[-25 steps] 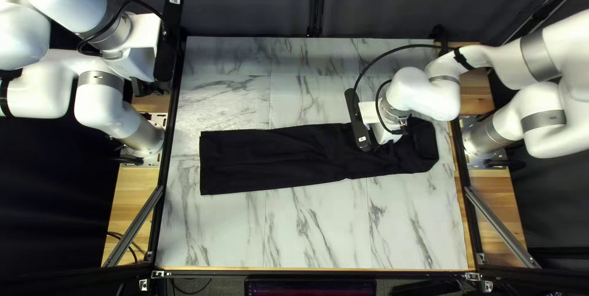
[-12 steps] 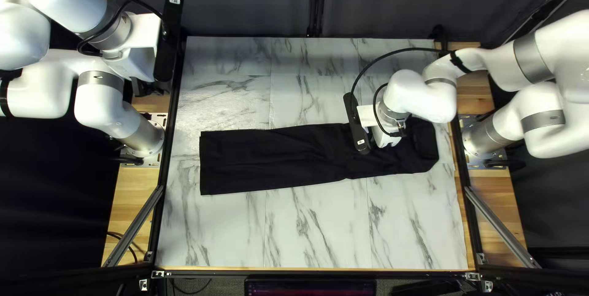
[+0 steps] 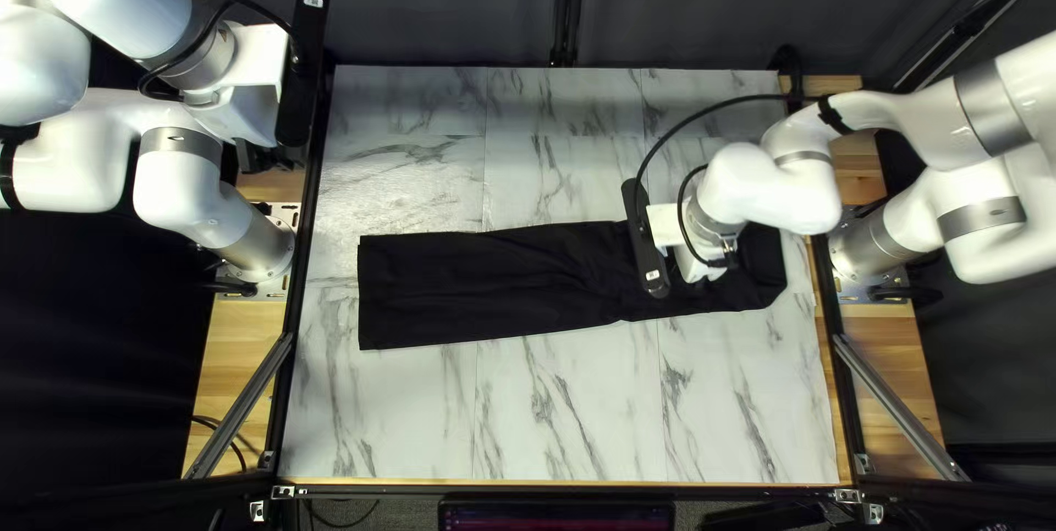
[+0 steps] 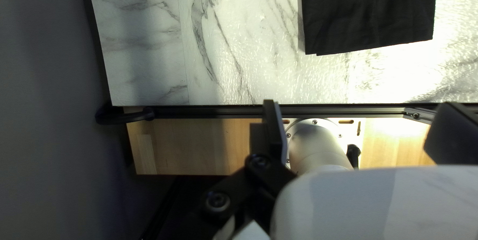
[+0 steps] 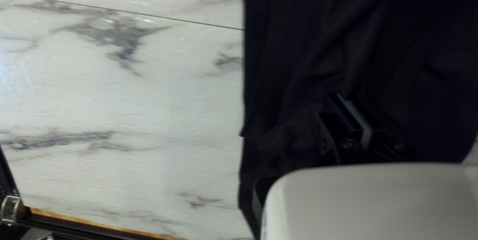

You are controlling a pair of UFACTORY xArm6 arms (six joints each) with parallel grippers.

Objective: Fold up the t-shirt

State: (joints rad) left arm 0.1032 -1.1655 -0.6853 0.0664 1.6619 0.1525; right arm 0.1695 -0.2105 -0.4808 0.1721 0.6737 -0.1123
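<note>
The black t-shirt lies as a long folded strip across the table, its wide end at the left of the top left view. My right gripper is low over the strip's other end, its fingertips hidden there by its own body. In the right wrist view, my right gripper has its fingers together, close above the wrinkled dark cloth; no cloth can be made out between them. My left gripper hangs off the table's left side. In the left wrist view, my left gripper stands open and empty, with the shirt's end ahead.
Marble-patterned tabletop surrounds the cloth. A black frame rail runs along the table's left edge, beside my left arm's base. My right arm's base stands on the wooden ledge at the other side.
My right gripper first went slightly left, then came back right and a little toward the table's near edge. The shirt and my left arm look the same.
</note>
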